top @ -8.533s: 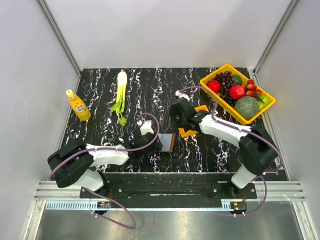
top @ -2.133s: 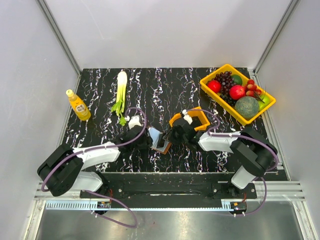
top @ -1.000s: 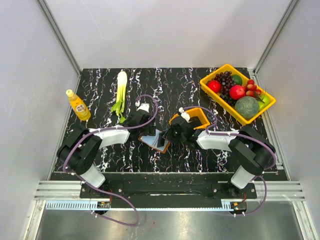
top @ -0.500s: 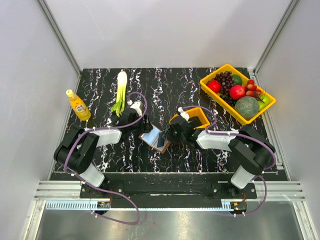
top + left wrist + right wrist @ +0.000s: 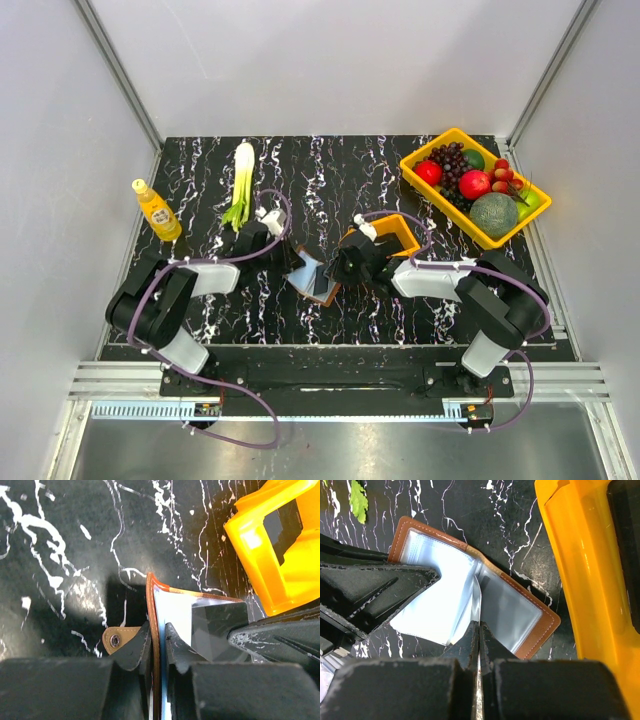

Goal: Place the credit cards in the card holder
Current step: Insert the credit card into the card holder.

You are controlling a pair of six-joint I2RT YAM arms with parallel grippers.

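Note:
The brown card holder (image 5: 313,276) lies open mid-table, with pale clear sleeves inside. My left gripper (image 5: 156,630) is shut on its left cover (image 5: 152,600), pinching the brown edge and a pale blue leaf and holding that flap upright. A snap tab (image 5: 117,639) sticks out beside the left finger. My right gripper (image 5: 479,626) is shut on a thin pale credit card (image 5: 478,605) seen edge-on, its far end down in the fold of the card holder (image 5: 540,630). The left gripper's dark fingers (image 5: 380,587) reach in from the left of the right wrist view.
A small orange bin (image 5: 398,232) stands just right of the holder, close to the right wrist. A yellow tray (image 5: 455,133) of fruit sits at the back right. A leek (image 5: 241,180) and an orange bottle (image 5: 157,210) lie at the back left.
The left gripper has closed on the holder's left cover and raised that flap. The right gripper stays shut at the fold, barely moved.

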